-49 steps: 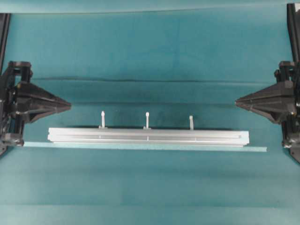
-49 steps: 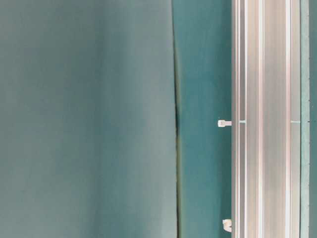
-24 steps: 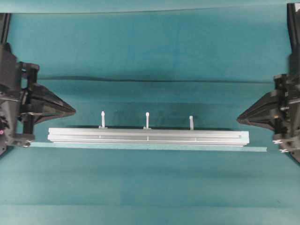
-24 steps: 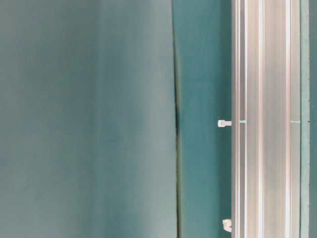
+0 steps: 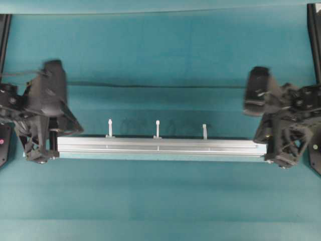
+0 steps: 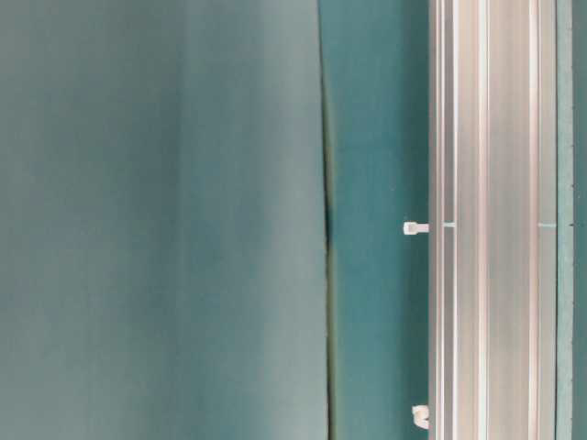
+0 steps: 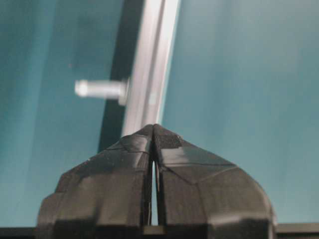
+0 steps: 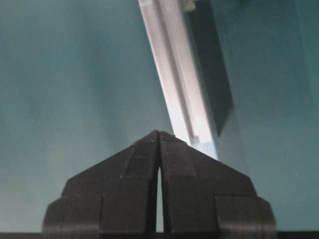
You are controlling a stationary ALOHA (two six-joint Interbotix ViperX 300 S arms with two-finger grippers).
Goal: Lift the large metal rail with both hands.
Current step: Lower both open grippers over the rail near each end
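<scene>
Large metal rail [image 5: 158, 146] lying flat on the teal cloth [image 5: 160, 50], pegs [image 5: 157, 128] sticking out along the far edge. Left gripper [image 5: 42, 150] and right gripper [image 5: 276, 153] both clenched tight on nothing, parked right at either end.

The left gripper [image 7: 153, 130] fills the lower part of the left wrist view, its two black fingers [image 7: 114, 174] pressed together with only a thin slit between them. Beyond the tips, the large metal rail [image 7: 149, 69] runs away over the teal cloth [image 7: 239, 74]. A white peg [image 7: 99, 89] juts from its left side.
</scene>
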